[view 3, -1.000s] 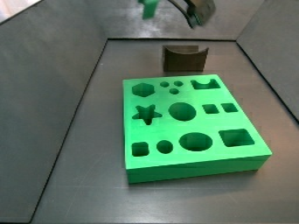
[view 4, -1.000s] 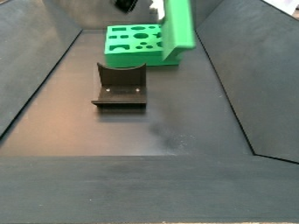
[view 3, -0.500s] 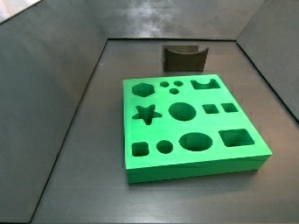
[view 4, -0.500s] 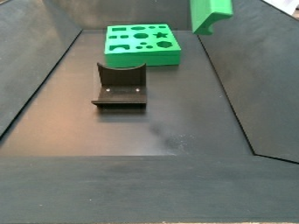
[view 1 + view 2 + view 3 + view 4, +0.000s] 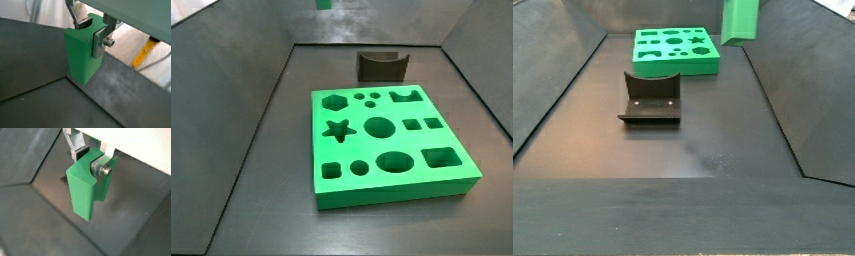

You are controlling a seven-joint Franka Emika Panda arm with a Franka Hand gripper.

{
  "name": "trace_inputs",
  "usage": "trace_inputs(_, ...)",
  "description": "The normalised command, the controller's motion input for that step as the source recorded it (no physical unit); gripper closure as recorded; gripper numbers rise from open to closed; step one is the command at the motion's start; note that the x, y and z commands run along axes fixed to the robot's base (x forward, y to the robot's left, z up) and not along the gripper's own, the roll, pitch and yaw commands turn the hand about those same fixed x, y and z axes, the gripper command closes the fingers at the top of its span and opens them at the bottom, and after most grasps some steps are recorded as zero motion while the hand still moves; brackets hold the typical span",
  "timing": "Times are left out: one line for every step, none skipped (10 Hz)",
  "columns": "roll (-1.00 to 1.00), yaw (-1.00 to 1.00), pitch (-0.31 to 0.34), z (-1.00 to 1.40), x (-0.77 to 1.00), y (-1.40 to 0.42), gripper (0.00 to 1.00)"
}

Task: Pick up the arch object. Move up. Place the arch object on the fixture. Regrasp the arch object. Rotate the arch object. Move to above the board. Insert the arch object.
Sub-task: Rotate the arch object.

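Both wrist views showed the gripper [image 5: 92,27] pinching the arch object [image 5: 84,52] by its upper end, the block hanging below the fingers [image 5: 73,145]. In a side view the block [image 5: 740,20] hung high, the fixture [image 5: 651,97] and board [image 5: 676,50] far below: pickup looked done, placing remained.

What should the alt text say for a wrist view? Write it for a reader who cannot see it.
The gripper holds the arch object, a small bright-green block, by its upper end between silver fingers, hanging above the dark floor.
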Motion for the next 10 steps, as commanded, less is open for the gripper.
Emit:
trace_inputs(-1.00, -0.57, 0.075, 0.00, 0.01, 0.02, 1.00)
trace_inputs(-1.00, -0.57, 0.125, 0.01, -0.01, 0.02, 1.00)
trace_inputs(-1.00, -0.56, 0.152, 0.02, -0.02, 0.02, 1.00)
trace_inputs(-1.00, -0.54, 0.174, 0.02, -0.02, 0.02, 1.00)
trace_inputs(-1.00, -0.51, 0.196, 0.01, -0.01, 0.02, 1.00)
trace_inputs(-1.00, -0.49, 0.206, 0.01, 0.00, 0.02, 1.00)
trace_inputs(-0.81, -0.37, 0.178, 0.01, 0.01, 0.02, 1.00)
trace_inputs(-0.57, -0.23, 0.150, 0.01, 0.02, 0.02, 1.00)
trace_inputs(-0.32, -0.11, 0.128, 0.02, 0.03, 0.01, 1.00)
trace_inputs(-0.21, -0.06, 0.115, 0.02, 0.04, 0.01, 1.00)
